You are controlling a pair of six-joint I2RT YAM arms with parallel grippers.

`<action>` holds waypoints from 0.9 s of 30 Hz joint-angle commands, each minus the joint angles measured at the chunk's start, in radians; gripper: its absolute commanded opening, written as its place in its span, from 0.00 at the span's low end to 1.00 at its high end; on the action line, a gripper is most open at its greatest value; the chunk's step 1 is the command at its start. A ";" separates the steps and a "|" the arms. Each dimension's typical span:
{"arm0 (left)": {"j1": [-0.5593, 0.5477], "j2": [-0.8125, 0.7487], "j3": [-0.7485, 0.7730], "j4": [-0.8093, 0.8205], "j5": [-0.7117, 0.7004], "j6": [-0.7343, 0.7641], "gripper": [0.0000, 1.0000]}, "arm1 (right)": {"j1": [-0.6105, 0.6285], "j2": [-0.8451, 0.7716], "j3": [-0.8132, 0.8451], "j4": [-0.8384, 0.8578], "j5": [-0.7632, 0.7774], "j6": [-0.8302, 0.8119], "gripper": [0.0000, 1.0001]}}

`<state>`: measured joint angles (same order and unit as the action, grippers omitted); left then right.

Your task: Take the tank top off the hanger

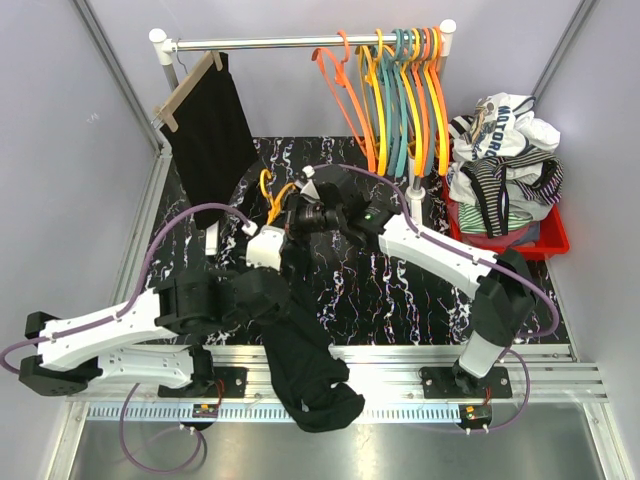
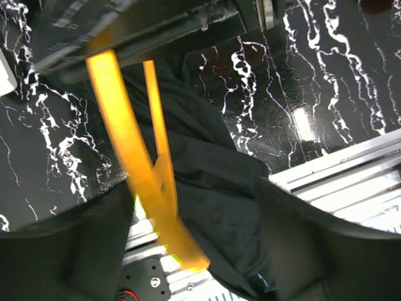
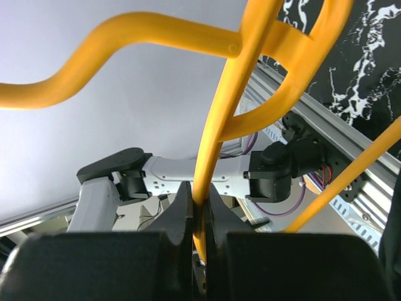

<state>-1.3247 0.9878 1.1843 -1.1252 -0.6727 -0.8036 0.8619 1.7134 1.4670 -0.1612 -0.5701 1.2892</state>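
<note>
The black tank top [image 1: 305, 365] hangs in a long bunch over the table's front edge, its upper end on the table, off the yellow-orange hanger [image 1: 277, 190]. My right gripper [image 1: 300, 213] is shut on a bar of the hanger [image 3: 219, 125] and holds it above the table's middle; the fingers [image 3: 182, 216] pinch the bar. In the left wrist view the hanger [image 2: 135, 163] slants across with the tank top [image 2: 219, 188] behind it. My left gripper [image 2: 197, 251] is just below the hanger by the cloth, jaws wide apart with the hanger's lower end between them; I cannot tell whether they touch it.
A clothes rail [image 1: 290, 43] at the back carries a wooden hanger with a black garment [image 1: 208, 135] on the left and several coloured hangers [image 1: 400, 90] on the right. A red basket [image 1: 556, 241] with striped clothes stands at the right. An aluminium rail [image 1: 400, 355] runs along the front edge.
</note>
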 commanded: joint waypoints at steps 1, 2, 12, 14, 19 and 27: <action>0.024 0.006 0.028 0.051 0.012 0.034 0.57 | -0.004 -0.064 0.012 0.078 -0.027 0.027 0.00; 0.024 0.005 0.025 0.050 0.012 0.032 0.51 | -0.004 -0.064 0.010 0.083 -0.028 0.030 0.00; 0.030 -0.064 -0.006 0.025 -0.019 -0.003 0.00 | -0.004 -0.104 -0.033 0.088 -0.054 0.018 0.02; 0.028 -0.066 -0.008 0.033 -0.011 0.003 0.00 | -0.004 -0.115 -0.048 0.080 -0.047 0.010 0.46; 0.030 -0.061 0.005 0.012 0.012 -0.003 0.00 | -0.008 -0.173 -0.095 0.080 0.009 0.012 1.00; 0.035 -0.153 0.027 -0.139 -0.068 -0.108 0.00 | -0.055 -0.490 -0.353 0.051 0.140 -0.010 1.00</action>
<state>-1.2919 0.8810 1.1759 -1.2201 -0.6670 -0.8555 0.8310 1.3762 1.1606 -0.1070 -0.5056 1.3090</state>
